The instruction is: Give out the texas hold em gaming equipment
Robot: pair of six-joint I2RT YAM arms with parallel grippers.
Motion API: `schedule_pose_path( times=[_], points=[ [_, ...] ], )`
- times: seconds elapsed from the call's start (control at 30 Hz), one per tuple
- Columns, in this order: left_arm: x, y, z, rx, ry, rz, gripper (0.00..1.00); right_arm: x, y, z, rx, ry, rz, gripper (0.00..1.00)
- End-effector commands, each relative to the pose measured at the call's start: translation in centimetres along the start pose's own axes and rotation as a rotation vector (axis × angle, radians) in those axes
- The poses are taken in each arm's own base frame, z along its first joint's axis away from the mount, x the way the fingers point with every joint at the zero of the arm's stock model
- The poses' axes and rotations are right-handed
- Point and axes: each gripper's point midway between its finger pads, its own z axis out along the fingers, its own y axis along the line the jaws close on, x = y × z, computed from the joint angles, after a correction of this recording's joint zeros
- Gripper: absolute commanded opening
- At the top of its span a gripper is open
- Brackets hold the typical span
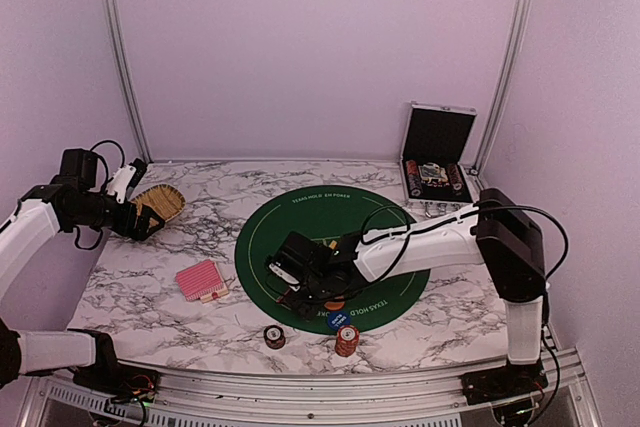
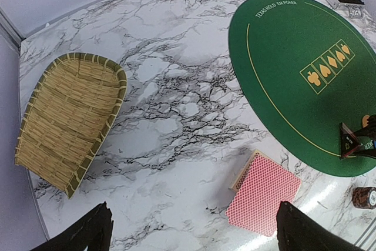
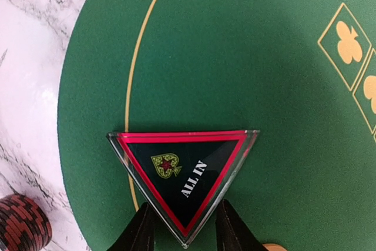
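The right gripper [image 3: 182, 227] is part open around 1 corner of the black triangular marker [image 3: 183, 171], which lies on the green mat [image 3: 247, 45] near its edge. The left gripper [image 2: 192, 218] hangs with its 2 fingers wide apart above the marble table [image 2: 170, 121], near the deck of cards [image 2: 264, 195].

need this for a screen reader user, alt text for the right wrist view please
A black triangular ALL IN marker with a red border lies flat with its lower corner between the right arm's part-open jaws, against a green poker mat. White marble table and a stack of red striped chips show at the left.
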Motion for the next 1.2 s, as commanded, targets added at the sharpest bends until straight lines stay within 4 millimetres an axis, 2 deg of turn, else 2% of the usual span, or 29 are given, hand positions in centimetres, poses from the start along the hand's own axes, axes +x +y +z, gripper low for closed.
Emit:
schedule_pose_path(
  times=[0.0,0.33,0.6,0.9,1.07,1.17],
  points=[
    [-0.4,-0.2,-0.7,0.01,-0.004,0.01,0.99,-0.4,0.1,2.0,0.025,-0.001,0.028,0.35],
    [-0.4,-0.3,-0.6,0.015,-0.004,0.015,0.99,-2.9,-2.2,2.9,0.032,-0.054,0.126,0.31],
    [-0.3,-0.4,-0.2,0.031,0.006,0.004,0.99,-6.7,-3.3,3.9,0.012,-0.131,0.184,0.3],
    [-0.3,-0.5,-0.1,0.038,0.008,0.003,0.99,-9.7,-5.5,6.0,0.04,-0.16,0.209,0.27],
    [0.1,-0.5,-0.2,0.039,0.017,0.005,0.99,-11.3,-4.9,5.4,-0.008,-0.198,0.177,0.29],
    [0.2,-0.6,-0.2,0.042,0.021,0.004,0.99,-12.0,-5.0,4.0,-0.013,-0.217,0.16,0.36]
  ],
)
